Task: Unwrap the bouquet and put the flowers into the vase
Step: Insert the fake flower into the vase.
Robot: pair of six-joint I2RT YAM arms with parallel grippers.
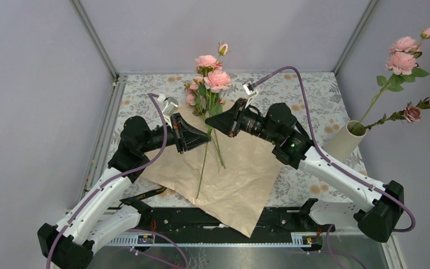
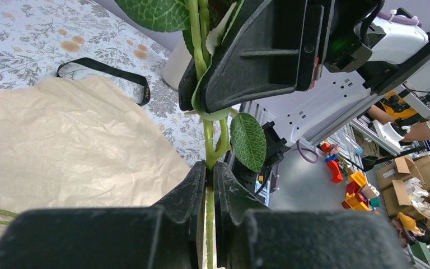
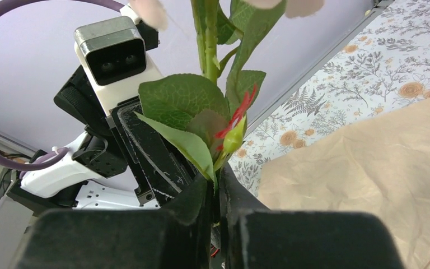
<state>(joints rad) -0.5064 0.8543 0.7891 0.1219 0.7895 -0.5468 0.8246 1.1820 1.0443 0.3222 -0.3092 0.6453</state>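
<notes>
The spread paper lies flat under my arms and the vase leans at the table's right edge, well apart from the flowers I'm holding (other stems already sit in it). These flowers stand near upright over the paper. Both sets of jaws are pinched on the stems, the right gripper just above the left gripper and nearer the vase.

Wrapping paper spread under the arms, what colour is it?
Tan wrapping paper, shown best in the top external view.
</notes>
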